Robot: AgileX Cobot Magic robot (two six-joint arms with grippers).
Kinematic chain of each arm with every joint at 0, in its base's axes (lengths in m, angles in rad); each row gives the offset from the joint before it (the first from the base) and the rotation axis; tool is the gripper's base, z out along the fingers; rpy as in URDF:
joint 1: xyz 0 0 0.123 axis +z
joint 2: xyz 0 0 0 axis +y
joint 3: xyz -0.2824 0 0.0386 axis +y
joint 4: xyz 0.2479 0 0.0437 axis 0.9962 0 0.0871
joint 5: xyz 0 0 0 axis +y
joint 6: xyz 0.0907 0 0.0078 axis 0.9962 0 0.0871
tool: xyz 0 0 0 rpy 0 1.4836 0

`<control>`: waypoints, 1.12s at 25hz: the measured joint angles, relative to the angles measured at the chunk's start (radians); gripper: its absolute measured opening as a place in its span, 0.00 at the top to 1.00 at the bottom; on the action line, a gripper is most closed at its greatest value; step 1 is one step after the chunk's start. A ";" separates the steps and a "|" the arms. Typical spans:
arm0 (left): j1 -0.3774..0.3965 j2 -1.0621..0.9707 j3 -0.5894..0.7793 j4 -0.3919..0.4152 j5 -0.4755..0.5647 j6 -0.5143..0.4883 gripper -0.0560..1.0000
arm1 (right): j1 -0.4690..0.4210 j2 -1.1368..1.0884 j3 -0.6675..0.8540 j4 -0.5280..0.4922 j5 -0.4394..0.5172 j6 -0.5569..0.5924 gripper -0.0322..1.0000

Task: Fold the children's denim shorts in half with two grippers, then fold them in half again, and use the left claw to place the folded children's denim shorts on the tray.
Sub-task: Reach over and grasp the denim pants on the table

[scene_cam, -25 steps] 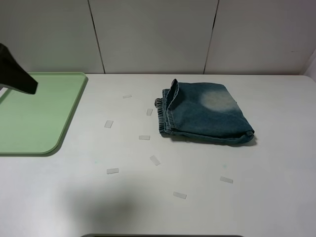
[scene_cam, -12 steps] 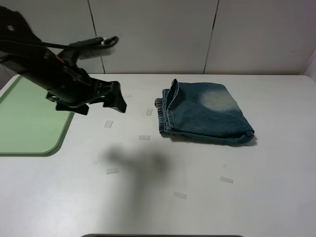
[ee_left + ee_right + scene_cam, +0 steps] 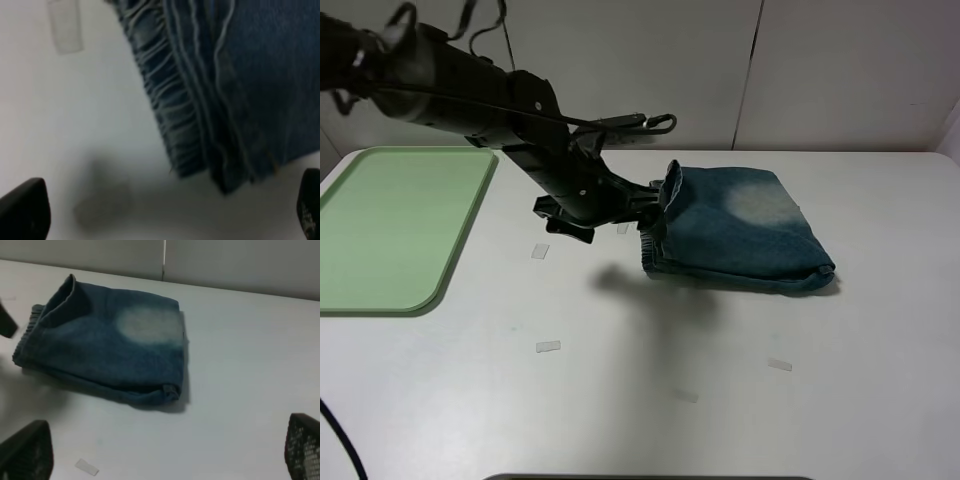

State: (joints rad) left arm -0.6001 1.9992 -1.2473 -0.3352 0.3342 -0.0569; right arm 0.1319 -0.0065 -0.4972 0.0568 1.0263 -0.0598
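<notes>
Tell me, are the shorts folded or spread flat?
Folded. The shorts form a compact bundle on the table; the left wrist view shows stacked waistband layers at its edge.

The high camera looks down across the white worktop [image 3: 740, 400] toward the wall [image 3: 620, 70]. All views share the folded dark blue denim shorts [image 3: 740, 235]: left wrist very close, right wrist farther off.

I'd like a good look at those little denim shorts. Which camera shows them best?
The right wrist view: the folded denim shorts lie whole and clear, bleached patch included. The exterior high view shows them smaller, the left arm covering their waistband edge. The left wrist view shows only a blurred waistband close-up.
</notes>
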 joint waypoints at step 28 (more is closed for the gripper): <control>-0.067 0.334 -0.335 0.001 -0.033 -0.091 0.30 | 0.000 0.000 0.000 -0.004 0.000 0.000 0.29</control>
State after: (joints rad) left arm -0.6673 2.3335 -1.5821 -0.3343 0.3012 -0.1477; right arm 0.1319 -0.0065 -0.4972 0.0526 1.0263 -0.0598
